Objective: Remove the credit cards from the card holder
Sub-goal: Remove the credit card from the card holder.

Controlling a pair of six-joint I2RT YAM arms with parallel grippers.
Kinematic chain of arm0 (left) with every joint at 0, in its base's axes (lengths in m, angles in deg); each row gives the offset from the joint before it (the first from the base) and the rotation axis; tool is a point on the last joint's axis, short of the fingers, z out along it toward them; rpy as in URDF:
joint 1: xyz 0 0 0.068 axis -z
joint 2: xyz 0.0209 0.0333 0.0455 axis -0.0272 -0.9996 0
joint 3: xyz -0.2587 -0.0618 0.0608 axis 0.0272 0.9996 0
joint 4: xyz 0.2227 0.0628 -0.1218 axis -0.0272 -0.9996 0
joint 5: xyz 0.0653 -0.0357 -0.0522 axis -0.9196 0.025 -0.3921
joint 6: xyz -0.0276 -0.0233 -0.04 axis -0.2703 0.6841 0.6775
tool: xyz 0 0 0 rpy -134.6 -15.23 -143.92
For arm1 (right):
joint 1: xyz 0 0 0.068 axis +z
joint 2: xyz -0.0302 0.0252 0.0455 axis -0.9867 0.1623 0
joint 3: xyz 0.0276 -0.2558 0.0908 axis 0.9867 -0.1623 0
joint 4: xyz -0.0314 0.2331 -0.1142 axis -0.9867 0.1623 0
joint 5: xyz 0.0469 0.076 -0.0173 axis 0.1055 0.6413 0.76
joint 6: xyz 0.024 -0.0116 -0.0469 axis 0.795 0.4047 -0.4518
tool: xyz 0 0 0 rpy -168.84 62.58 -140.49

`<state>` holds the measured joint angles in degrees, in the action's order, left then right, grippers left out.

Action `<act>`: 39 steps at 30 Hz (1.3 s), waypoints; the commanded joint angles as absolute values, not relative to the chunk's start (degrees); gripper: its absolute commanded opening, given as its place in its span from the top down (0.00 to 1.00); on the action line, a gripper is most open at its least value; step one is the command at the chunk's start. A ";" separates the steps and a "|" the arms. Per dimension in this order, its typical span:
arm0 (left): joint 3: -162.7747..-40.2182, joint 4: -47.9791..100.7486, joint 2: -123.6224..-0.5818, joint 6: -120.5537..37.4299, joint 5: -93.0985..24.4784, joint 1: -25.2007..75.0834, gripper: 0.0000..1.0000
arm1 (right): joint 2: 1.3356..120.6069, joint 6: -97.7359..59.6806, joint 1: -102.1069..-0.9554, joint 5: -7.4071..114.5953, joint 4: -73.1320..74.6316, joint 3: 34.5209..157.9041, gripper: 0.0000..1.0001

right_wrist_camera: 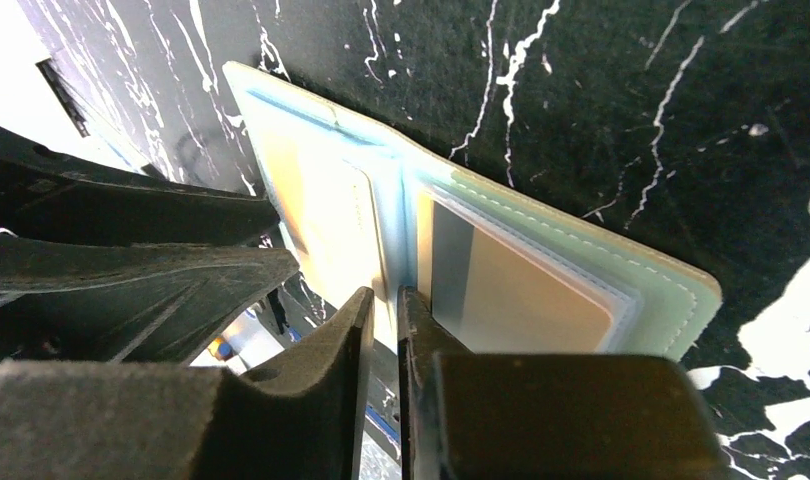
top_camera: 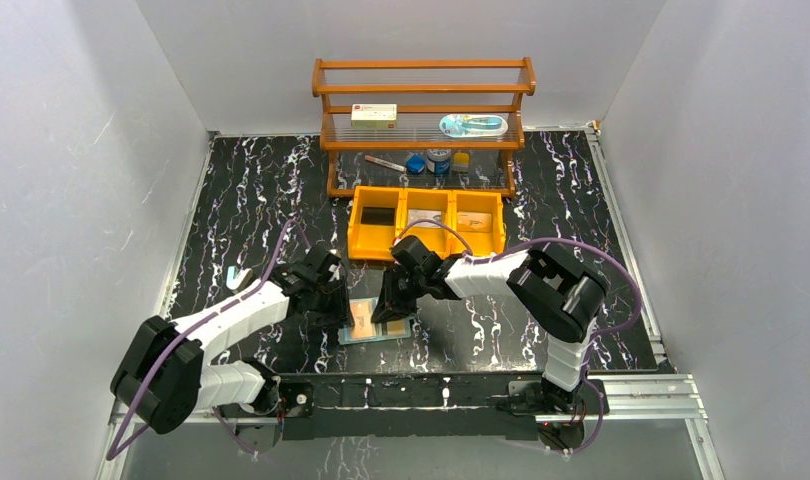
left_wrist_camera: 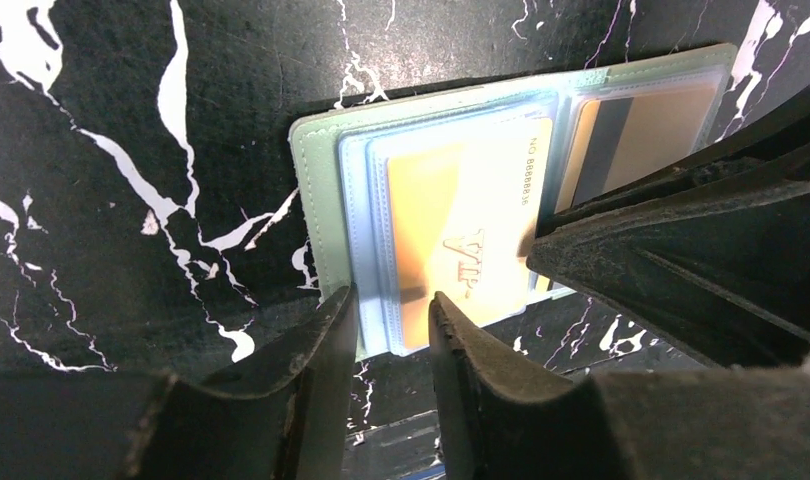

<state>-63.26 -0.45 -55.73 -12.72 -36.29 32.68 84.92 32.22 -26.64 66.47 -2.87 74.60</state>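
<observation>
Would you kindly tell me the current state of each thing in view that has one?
card holder: open flat on the table, pockets up.
gold card: tucked in a clear pocket.
striped card: tucked in the neighbouring pocket.
left end effector: fingers apart, tips at the holder's edge.
right end effector: fingers almost together at the centre fold; grip unclear.
orange bin: an item in each compartment.

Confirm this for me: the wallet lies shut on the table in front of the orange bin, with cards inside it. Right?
Not shut. The wallet lies open on the table in front of the orange bin, with cards inside it. The left wrist view shows both inner halves spread flat, the cards sitting in the clear pockets.
</observation>
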 commanded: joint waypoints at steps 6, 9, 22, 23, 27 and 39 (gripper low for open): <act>-63.51 1.93 -57.14 -14.56 -31.15 32.72 0.80 | 86.57 32.02 -26.61 67.68 -4.12 77.58 0.75; -62.84 2.44 -57.94 -14.22 -30.27 32.72 0.80 | 87.25 32.25 -26.68 67.79 -4.19 77.98 0.74; -62.32 1.87 -58.33 -14.44 -30.93 32.72 0.91 | 84.74 33.97 -26.61 68.12 -7.06 75.45 0.97; -62.43 1.48 -58.26 -14.47 -31.43 32.72 0.92 | 84.37 33.74 -26.65 67.56 -6.29 75.23 0.99; -62.52 0.16 -58.24 -14.50 -33.41 32.72 0.94 | 82.22 33.05 -27.27 66.62 -4.73 73.47 1.00; -62.58 0.20 -60.21 -15.37 -34.41 32.72 0.98 | 75.70 31.91 -29.53 67.43 -2.52 67.63 1.00</act>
<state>-62.69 1.93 -58.77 -14.16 -32.97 32.68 79.15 32.61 -29.20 67.69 -3.97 68.63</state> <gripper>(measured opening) 0.029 0.012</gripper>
